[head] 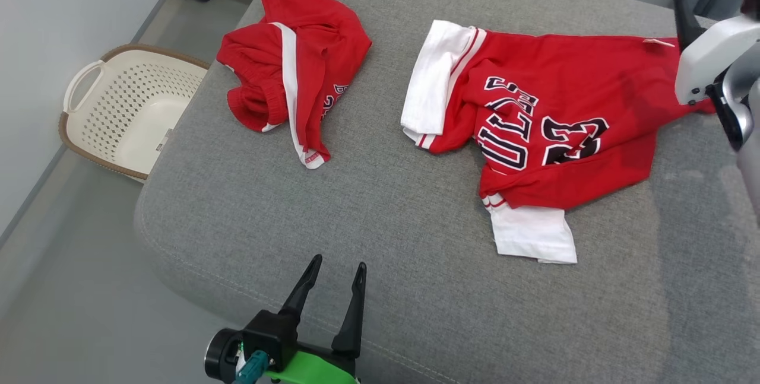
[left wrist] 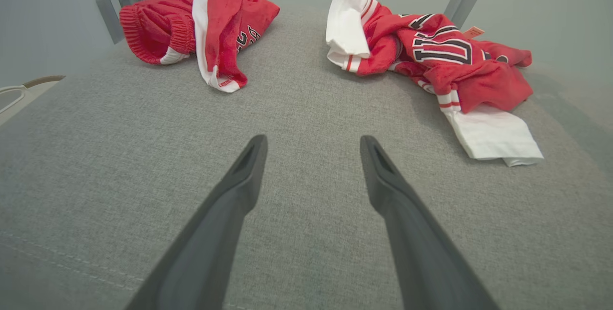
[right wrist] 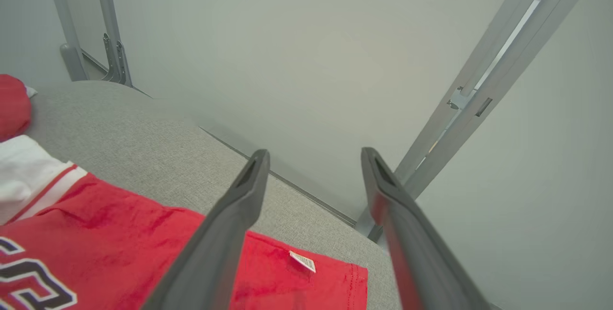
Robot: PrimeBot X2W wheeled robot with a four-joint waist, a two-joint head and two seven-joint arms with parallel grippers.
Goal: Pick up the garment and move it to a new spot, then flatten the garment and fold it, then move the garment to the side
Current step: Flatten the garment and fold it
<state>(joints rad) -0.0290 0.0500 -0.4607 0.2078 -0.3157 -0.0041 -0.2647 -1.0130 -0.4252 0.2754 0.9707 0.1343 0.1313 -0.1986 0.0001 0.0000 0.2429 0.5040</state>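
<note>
The garment point(head: 564, 105), a red jersey T-shirt with white sleeves and black "23" lettering, lies rumpled and partly spread on the right half of the grey cushion point(head: 386, 212). Its small white tag point(right wrist: 302, 260) sits by the far hem. My right gripper point(right wrist: 313, 156) hovers open over that hem corner of the garment point(right wrist: 119, 252), nothing between its fingers. Its pale wrist point(head: 706, 63) shows at the upper right in the head view. My left gripper point(head: 337, 265) is open and empty at the cushion's near edge, well short of the garment point(left wrist: 445, 56).
A crumpled pair of red shorts with white stripe point(head: 297, 63) lies on the cushion's far left. A cream laundry basket point(head: 124, 111) stands on the floor off the left edge. Grey metal frame legs point(right wrist: 479, 109) and a wall stand behind the cushion.
</note>
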